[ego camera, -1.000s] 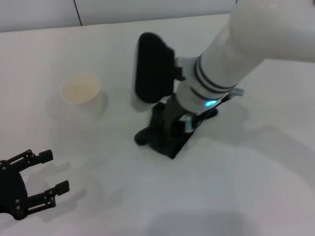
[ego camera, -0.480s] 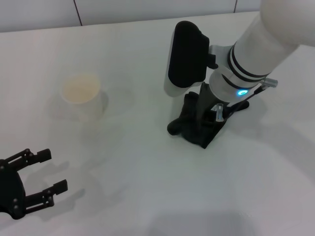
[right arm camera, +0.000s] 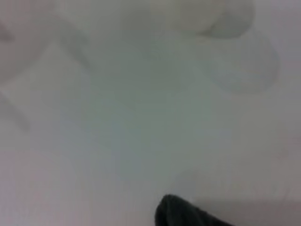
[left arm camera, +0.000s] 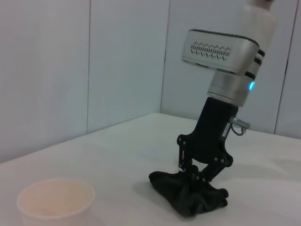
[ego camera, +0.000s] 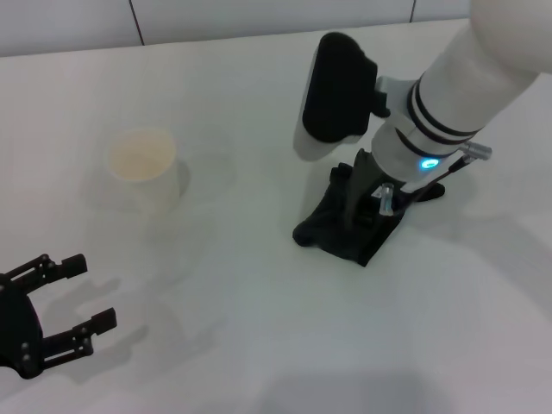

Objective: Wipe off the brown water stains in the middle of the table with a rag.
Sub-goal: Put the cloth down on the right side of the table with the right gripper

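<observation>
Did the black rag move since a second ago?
Yes. The black soft cloth rag, pressed by the right end effector, slid rightward, away from the white paper cup.

**Right arm down at mid-table, left arm idle**

The right arm reaches in from the far right, its wrist angled steeply down. The right gripper [ego camera: 352,226] points at the tabletop, fingers closed on black cloth. The left gripper [ego camera: 79,292] hovers above the table at the near left, fingers spread and holding nothing.
</observation>
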